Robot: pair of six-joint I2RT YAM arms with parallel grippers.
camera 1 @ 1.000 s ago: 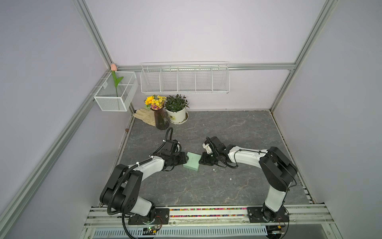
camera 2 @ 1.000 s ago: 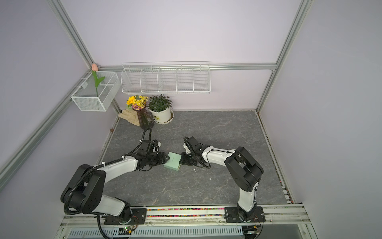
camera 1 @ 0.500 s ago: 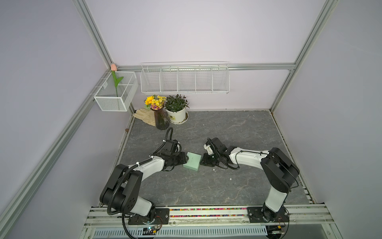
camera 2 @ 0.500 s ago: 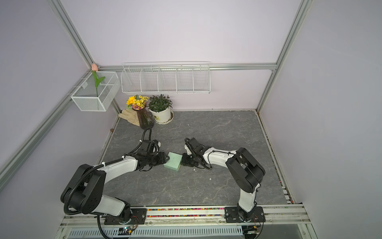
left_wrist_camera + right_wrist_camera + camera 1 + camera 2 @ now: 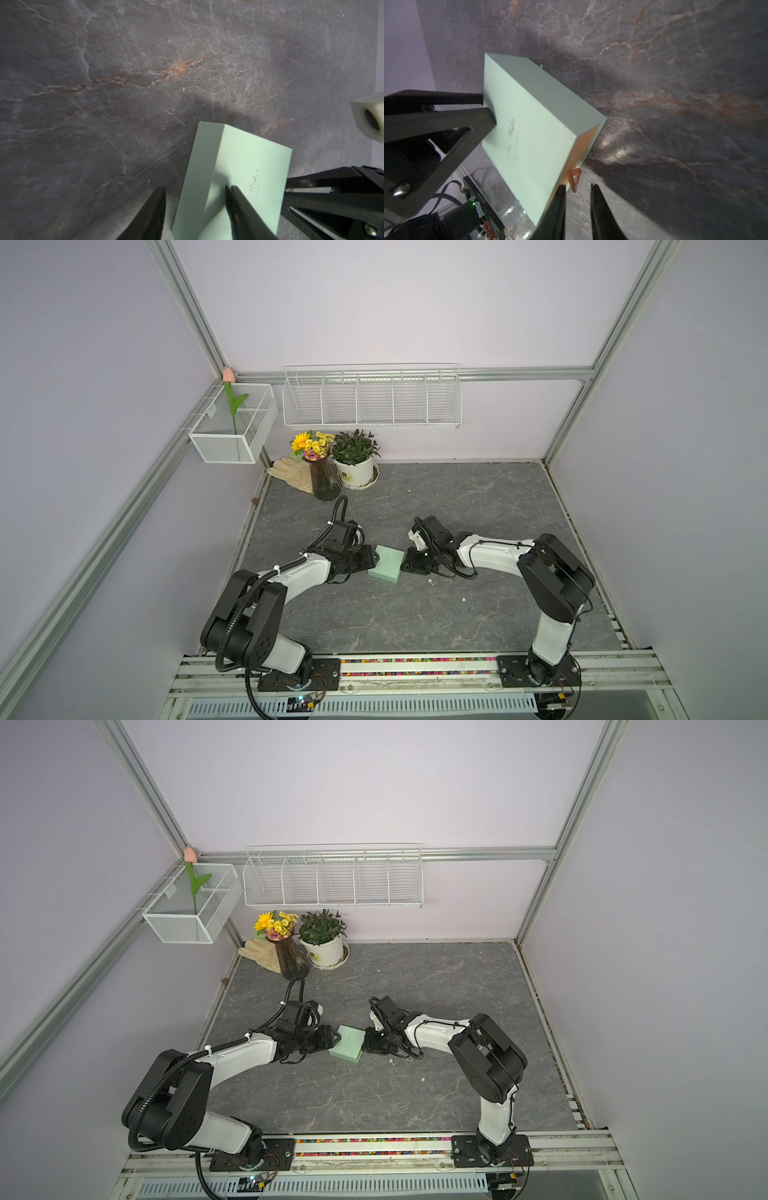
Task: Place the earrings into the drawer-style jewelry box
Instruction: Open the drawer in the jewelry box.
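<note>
Between the two claws, on the dark grey, marbled, stone-look surface [image 5: 457, 506], lies the small, flat, square mint-green cardboard jewelry box [image 5: 387, 567], its faintly printed face up. The left claw [image 5: 195, 187] stands narrowly apart astride one edge of the box. One of its black fingers [image 5: 239, 207] rests on the printed top. The other [image 5: 151, 214] sits just beside the side wall with a thin gap showing, so whether it truly pinches the box I cannot tell. On the opposite side of the box, the right claw [image 5: 577, 185] has its two black fingers a narrow slot apart, and it holds nothing. Straight ahead of its tips is the tan end of the box's tray, which looks pushed in, nearly flush with the green sleeve. The small orange pull tab [image 5: 574, 178] hangs from that end right at the mouth of the slot. Its loose end is about level with the fingertips, but it is not pinched. The two tiny, whitish, pearl-like stud earrings [image 5: 430, 581] lie loose on the bare surface, outside the box, on the side of the right claw that faces the arms' base rail. One is near that claw, and the second [image 5: 462, 598] is farther out from it, apart from the first. Both appear as mere dots in both top views.
</note>
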